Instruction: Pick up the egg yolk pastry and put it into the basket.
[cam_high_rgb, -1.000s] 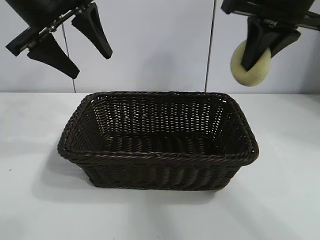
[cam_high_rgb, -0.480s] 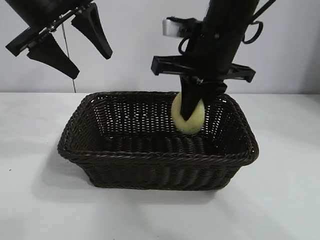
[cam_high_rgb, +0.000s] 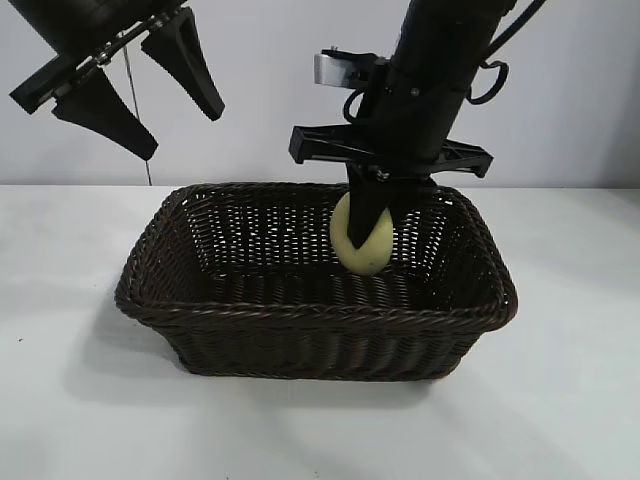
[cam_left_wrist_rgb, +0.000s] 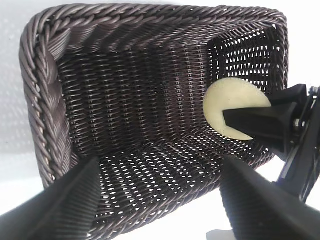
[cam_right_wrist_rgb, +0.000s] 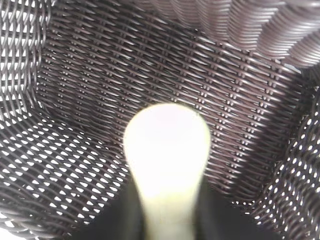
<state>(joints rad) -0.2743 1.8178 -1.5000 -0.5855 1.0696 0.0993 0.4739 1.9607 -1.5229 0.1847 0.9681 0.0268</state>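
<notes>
Lowered slightly within the basket (cam_high_rgb: 300, 300), your right gripper (cam_high_rgb: 368, 228) clamped the pastry (cam_high_rgb: 358, 243) on edge, above the floor. Your left gripper (cam_high_rgb: 140, 85) hung open, parked high. Likely light and crumbly, it needed gentle pressure across its flat faces.

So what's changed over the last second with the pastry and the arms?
The right tool, shut on the egg yolk pastry, swung from high at the right down into the basket, then eased slightly left. No release yet. The left tool stays parked, open, up at the left; the basket hasn't moved.
</notes>
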